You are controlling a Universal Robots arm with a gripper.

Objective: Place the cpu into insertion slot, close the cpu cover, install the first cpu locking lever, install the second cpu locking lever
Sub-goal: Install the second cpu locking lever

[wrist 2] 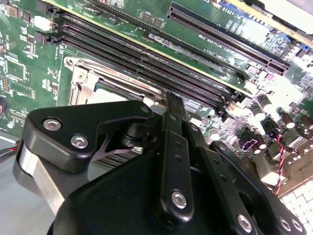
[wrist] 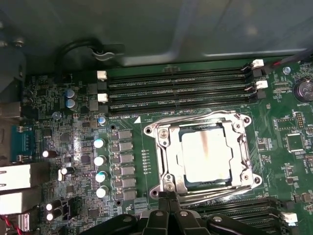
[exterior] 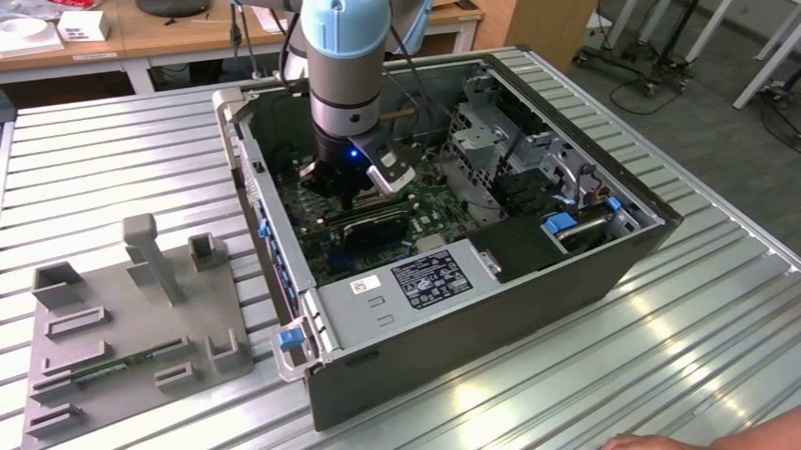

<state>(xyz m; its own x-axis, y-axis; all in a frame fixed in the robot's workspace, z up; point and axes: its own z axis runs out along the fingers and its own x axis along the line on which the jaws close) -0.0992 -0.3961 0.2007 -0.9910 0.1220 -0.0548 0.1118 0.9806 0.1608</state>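
Observation:
In the first wrist view the cpu (wrist: 205,155) lies in the insertion slot (wrist: 164,171) on the green motherboard, its dull silver top showing through the cut-out. The cpu cover (wrist: 240,147) is folded down flat over it. Thin wire locking levers run along two opposite sides of the socket (wrist: 195,119) (wrist: 220,192). My gripper (wrist: 168,201) is shut, its tip touching or just above the socket corner where one lever ends. In the second wrist view the gripper (wrist 2: 171,100) stands over the socket edge, beside the cpu cover (wrist 2: 80,81). The exterior view shows my gripper (exterior: 355,187) lowered inside the open computer case.
Long black memory slots (wrist: 176,90) flank the socket. The case (exterior: 501,291) holds a drive cage (exterior: 482,141) and a power supply (exterior: 414,281). A grey fixture plate (exterior: 126,319) lies at the exterior view's left. A hand (exterior: 682,441) rests at the table's near edge.

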